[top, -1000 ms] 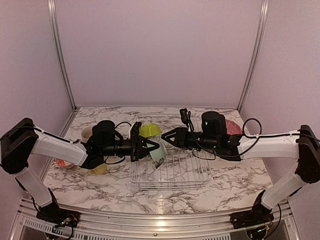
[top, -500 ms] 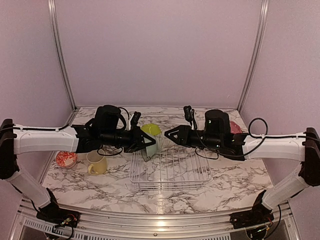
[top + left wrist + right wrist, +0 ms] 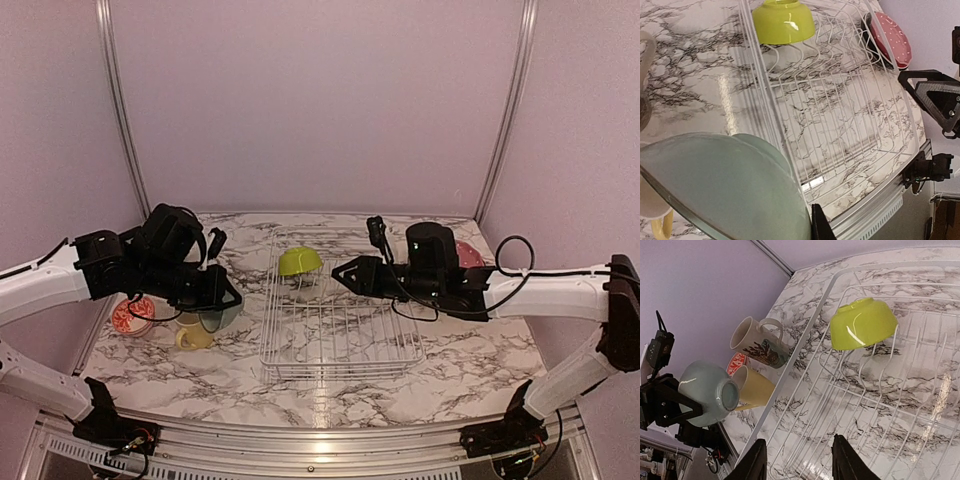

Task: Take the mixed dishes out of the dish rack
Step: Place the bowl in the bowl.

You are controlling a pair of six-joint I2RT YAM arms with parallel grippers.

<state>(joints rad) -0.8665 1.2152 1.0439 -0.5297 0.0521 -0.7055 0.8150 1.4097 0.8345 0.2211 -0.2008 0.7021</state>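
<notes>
Now my left claw (image 3: pixel 222 298) is closed on the pale-green bowl (image 3: pixel 707 392). The bowl hangs tipped on its side, foot turned toward the dish rack (image 3: pixel 266 345), outside the rack and above the marble table (image 3: pixel 480 350) at its left. Under it stands the yellow mug (image 3: pixel 195 337), with the red-patterned bowl (image 3: pixel 131 316) just beside and the cream patterned mug (image 3: pixel 757 342) farther back. Only one of my fingers shows in the left wrist view, so I cannot tell how deep the grip is. The chief risk, as I judge it, is a straight descent that strikes the mug and topples it. A shallow pinch on glazed ware could also let the bowl swing or slip. My right claw (image 3: pixel 342 272) is partly open and holds nothing, hovering over the rack short of the lime bowl (image 3: pixel 299 262), which lies upturned on the wire tines at the far end. A grasp on that convex wall may skid, and a rim caught on a tine could drag the rack.
</notes>
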